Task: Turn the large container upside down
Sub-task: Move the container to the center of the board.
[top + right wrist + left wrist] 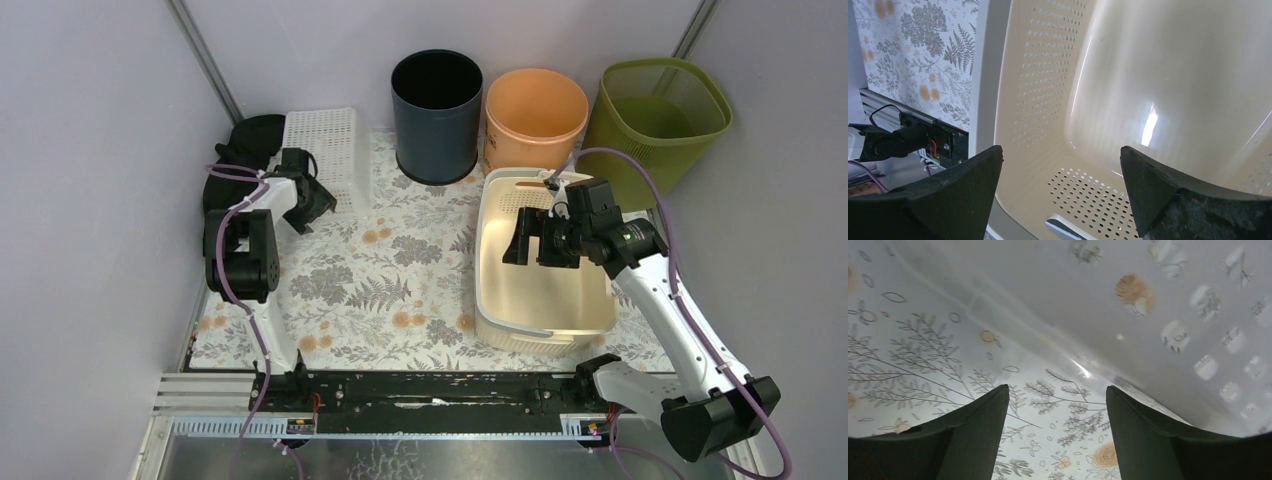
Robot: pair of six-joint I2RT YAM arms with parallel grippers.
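Note:
The large container is a cream perforated plastic basket. It stands right way up, mouth open to the top, on the flowered cloth at the right. My right gripper hovers over its inside near the left wall, open and empty. In the right wrist view the gripper looks into the basket, with the left rim and a handle slot below it. My left gripper is far off at the left, open and empty. In its own view it is low over the cloth.
A dark bin, an orange bin and a green bin stand along the back, close behind the basket. A small white perforated basket lies at the back left, right beside the left gripper. A black rail runs along the front.

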